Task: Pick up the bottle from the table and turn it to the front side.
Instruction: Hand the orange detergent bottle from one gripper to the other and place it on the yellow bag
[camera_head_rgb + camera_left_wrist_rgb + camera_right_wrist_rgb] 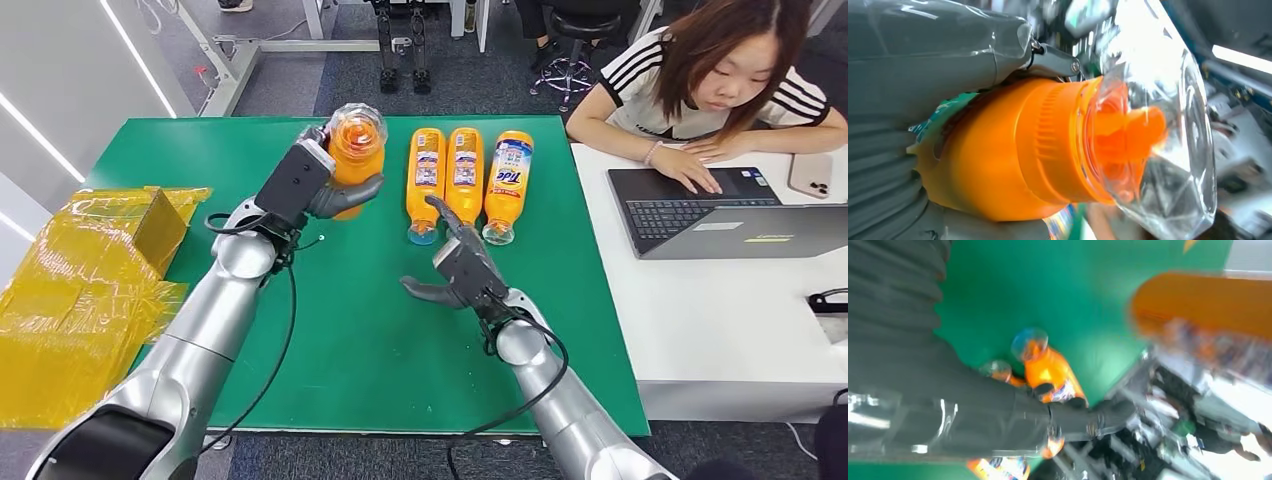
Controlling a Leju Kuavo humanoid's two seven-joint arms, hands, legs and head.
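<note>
The left hand (318, 178) gripped the orange plastic bottle with clear cap (355, 150) upright at upper centre, probably for turning its label forward; the right hand (455, 262) hovered open near three lying orange bottles (466, 180).

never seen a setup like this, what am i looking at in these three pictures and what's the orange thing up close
This is a humanoid robot with two silver arms. The wide picture is from its head, looking down at a green table. The other two come from cameras at its wrists, so they look turned and blurry. The left robot hand holds an orange bottle lifted off the table; the left wrist view shows that bottle's clear cap close up. The right robot hand holds nothing, with its fingers apart above the table. Three more orange bottles lie side by side on the table. Yellow wrapped packaging sits at the left, and a person works at a laptop on the right.
</note>
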